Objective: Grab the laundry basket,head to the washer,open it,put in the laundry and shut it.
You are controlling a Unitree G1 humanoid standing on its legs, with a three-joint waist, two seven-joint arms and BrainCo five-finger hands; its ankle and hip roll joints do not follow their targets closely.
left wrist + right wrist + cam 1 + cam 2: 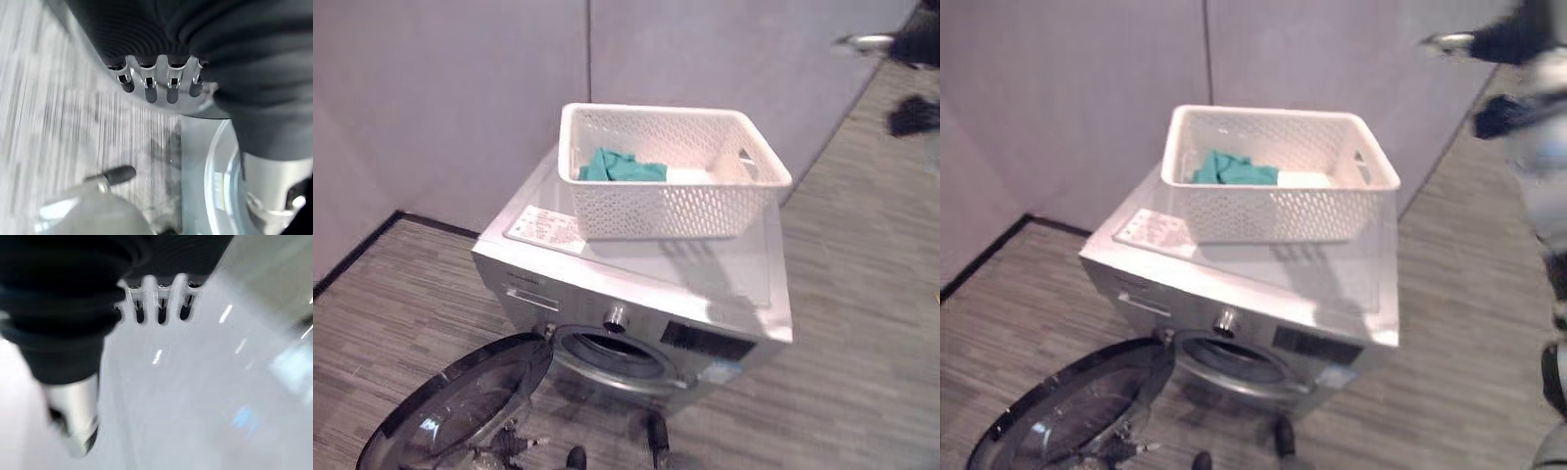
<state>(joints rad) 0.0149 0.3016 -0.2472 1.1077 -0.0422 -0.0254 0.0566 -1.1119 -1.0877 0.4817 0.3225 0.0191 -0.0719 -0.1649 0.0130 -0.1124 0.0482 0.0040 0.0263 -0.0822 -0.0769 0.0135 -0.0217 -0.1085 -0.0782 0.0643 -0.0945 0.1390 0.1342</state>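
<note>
A white perforated laundry basket (675,211) stands on top of the silver washer (715,279). A teal cloth (619,166) lies in it beside something white (690,174). The washer's round glass door (460,406) hangs wide open to the lower left, and the drum mouth (612,354) is bare. My left hand (156,88) is low beside the door's rim (215,166), over the floor, fingers relaxed and holding nothing. My right hand (1513,39) is raised at the upper right, well away from the basket, open and empty.
Grey panel walls stand close behind the washer, with a black baseboard (372,245) at the left. A printed label (543,227) lies on the washer's top left corner. Striped grey floor (862,294) spreads to the right of the machine.
</note>
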